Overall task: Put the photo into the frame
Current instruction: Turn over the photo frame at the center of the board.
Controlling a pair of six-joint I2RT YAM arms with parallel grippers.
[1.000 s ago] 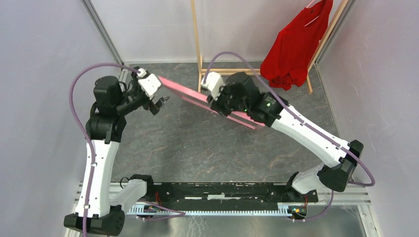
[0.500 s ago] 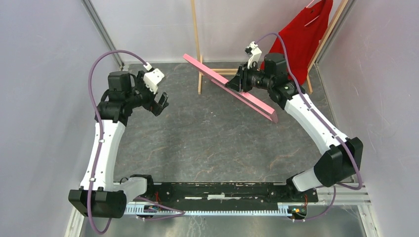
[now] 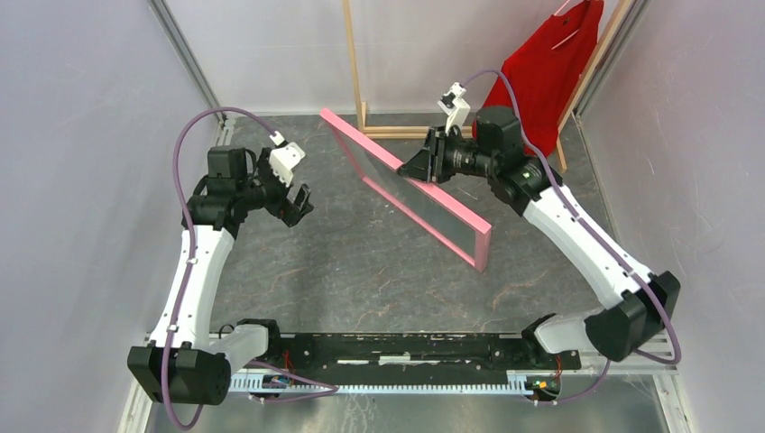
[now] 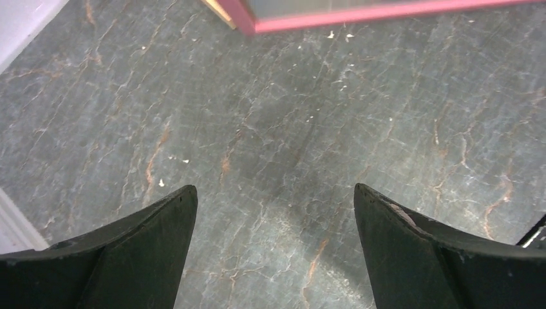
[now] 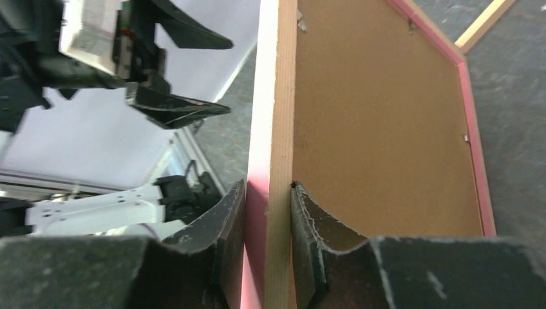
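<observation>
Upper centre of the overhead view, my right fingers (image 5: 216,251) are clamped on the frame (image 3: 410,197) rim, holding it tilted on edge; my left fingers (image 4: 129,257) hang spread, gripping nothing.

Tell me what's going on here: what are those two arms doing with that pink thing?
The right arm's fingers pinch one long edge of a pink frame and hold it upright on edge over the table, with its brown backing turned toward that arm. The left arm's fingers hang open above the table, apart from the frame, holding nothing. The job is to put a photo in the frame, but no photo shows in any view.
</observation>
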